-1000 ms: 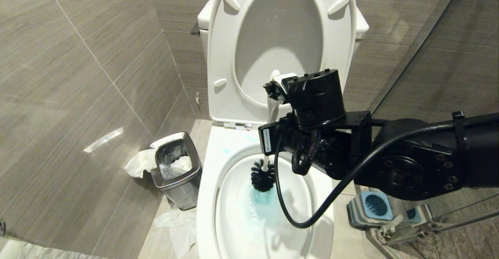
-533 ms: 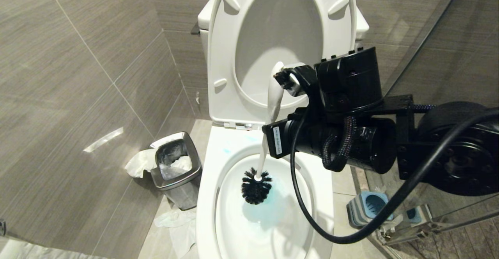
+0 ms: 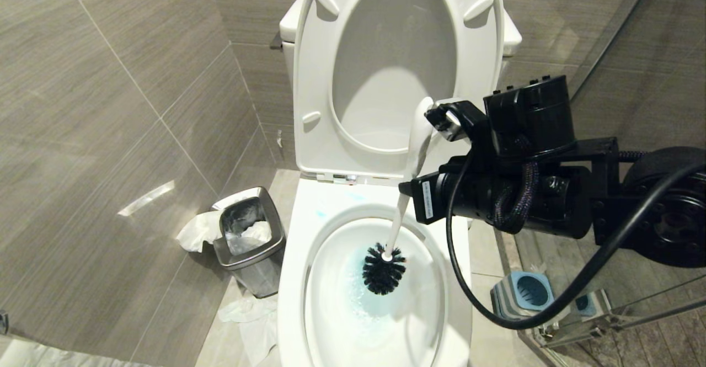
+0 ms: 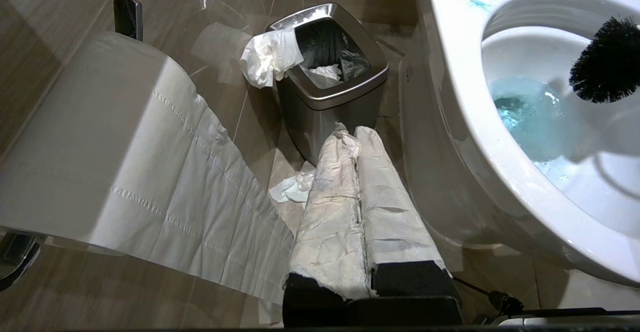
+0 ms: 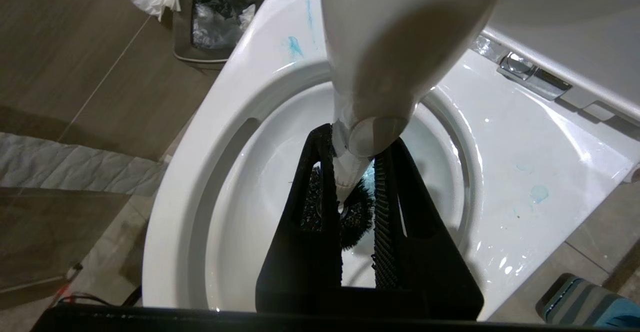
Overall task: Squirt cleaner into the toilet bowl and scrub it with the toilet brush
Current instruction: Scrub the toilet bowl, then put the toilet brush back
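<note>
Swinging rightward since a second ago, the right arm now sits over the bowl's right side, and the brush (image 3: 386,256) has come along with it: its black head, which hung a little further left, still sits near the middle, over the blue water. The handle has tipped too, leaning up and to the right into the right hand (image 5: 354,192), where a second ago it stood nearly upright. Bin and holder haven't budged.

That right hand is clamped on the white handle, one black finger on each side, the bristle head showing below between them. The handle's rounded tip rises above the hand, in front of the raised seat (image 3: 314,80).

Cleaner (image 3: 367,301) tints the water pale teal in the bowl (image 3: 292,301), just under and beside the bristles. The left wrist view adds teal smears on the rim and a darker swirl in the water; it also shows a toilet roll (image 4: 90,142) close by and the steel bin (image 4: 330,72) stuffed with tissue. Left hand (image 4: 357,137), wrapped in white, is clenched with its fingers pressed together, low beside the bowl's outer wall, gripping nothing. Striped holder (image 3: 524,295) stands on the floor to the bowl's right.
</note>
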